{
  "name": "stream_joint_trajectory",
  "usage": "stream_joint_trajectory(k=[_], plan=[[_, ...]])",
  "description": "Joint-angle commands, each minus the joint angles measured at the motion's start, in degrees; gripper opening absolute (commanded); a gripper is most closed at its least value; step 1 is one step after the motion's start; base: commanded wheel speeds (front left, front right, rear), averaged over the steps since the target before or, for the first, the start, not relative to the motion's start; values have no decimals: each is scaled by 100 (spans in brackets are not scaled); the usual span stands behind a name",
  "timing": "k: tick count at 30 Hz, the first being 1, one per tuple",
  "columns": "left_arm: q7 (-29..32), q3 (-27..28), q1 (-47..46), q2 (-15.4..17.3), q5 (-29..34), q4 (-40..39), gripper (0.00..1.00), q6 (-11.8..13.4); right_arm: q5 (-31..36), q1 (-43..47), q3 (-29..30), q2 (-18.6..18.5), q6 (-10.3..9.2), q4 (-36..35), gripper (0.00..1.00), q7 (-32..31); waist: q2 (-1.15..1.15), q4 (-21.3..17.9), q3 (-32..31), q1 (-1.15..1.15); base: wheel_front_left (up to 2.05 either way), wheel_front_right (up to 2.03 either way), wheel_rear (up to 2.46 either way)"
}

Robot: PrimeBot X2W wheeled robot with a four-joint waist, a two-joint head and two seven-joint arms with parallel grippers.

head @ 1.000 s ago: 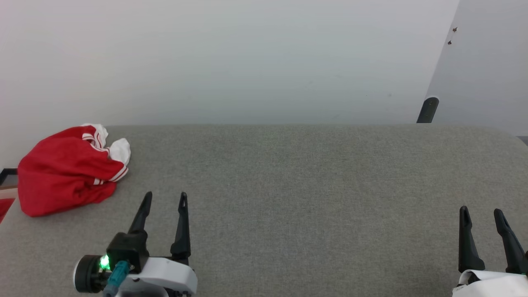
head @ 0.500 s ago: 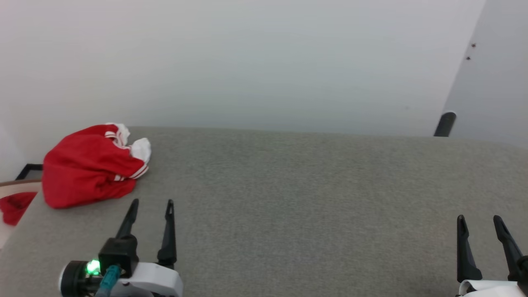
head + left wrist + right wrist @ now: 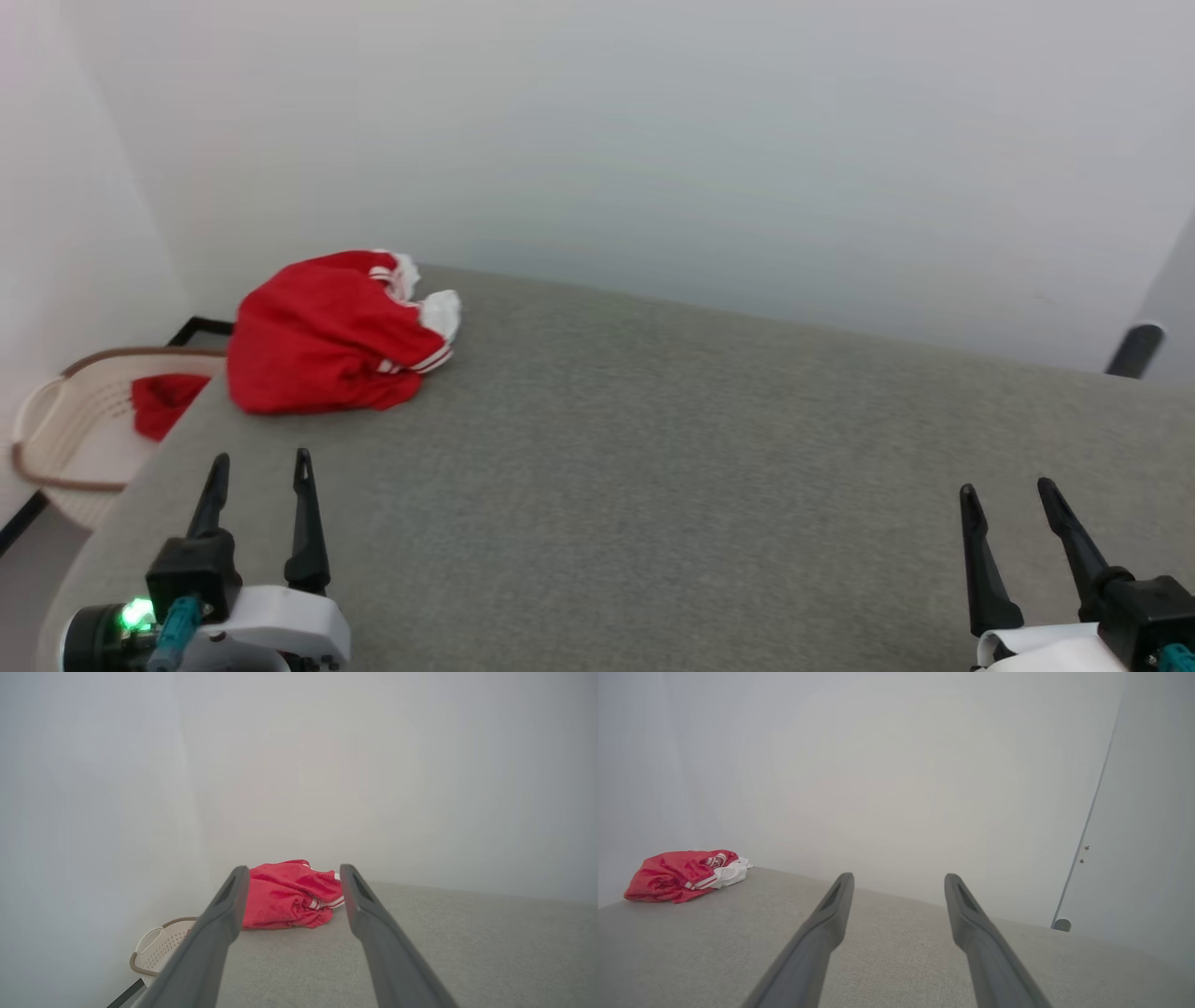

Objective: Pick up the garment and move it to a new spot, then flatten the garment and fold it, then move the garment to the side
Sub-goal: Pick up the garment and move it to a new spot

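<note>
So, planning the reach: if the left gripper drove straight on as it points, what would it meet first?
Probably the white wall, passing above the garment framed between the left gripper's open fingers; bare grey surface lies before it, though depth is unclear.

"What's off to your left?"

"A cream basket (image 3: 79, 439) with a brown rim, sitting low beside the corner of the desk (image 3: 709, 485). A small plain red cloth (image 3: 163, 401) lies in it."

"And ahead of you?"

"The desk's grey fabric top runs back to a plain white wall (image 3: 653, 140). Far right, I see a dark round-topped post (image 3: 1132, 347) beside a pale door panel (image 3: 1153, 812)."
</note>
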State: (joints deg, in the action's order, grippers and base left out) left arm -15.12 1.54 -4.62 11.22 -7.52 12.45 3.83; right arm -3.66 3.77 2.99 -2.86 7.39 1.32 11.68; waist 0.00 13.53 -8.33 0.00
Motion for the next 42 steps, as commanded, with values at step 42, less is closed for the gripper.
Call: stream_joint_trajectory(k=[42], plan=[[4557,-58,-5967,2581,-1896,3731,100,-1125,490,-1117,-268,-1,12,-1196,100,-491,0,-1522,3165,0,0,0,0]])
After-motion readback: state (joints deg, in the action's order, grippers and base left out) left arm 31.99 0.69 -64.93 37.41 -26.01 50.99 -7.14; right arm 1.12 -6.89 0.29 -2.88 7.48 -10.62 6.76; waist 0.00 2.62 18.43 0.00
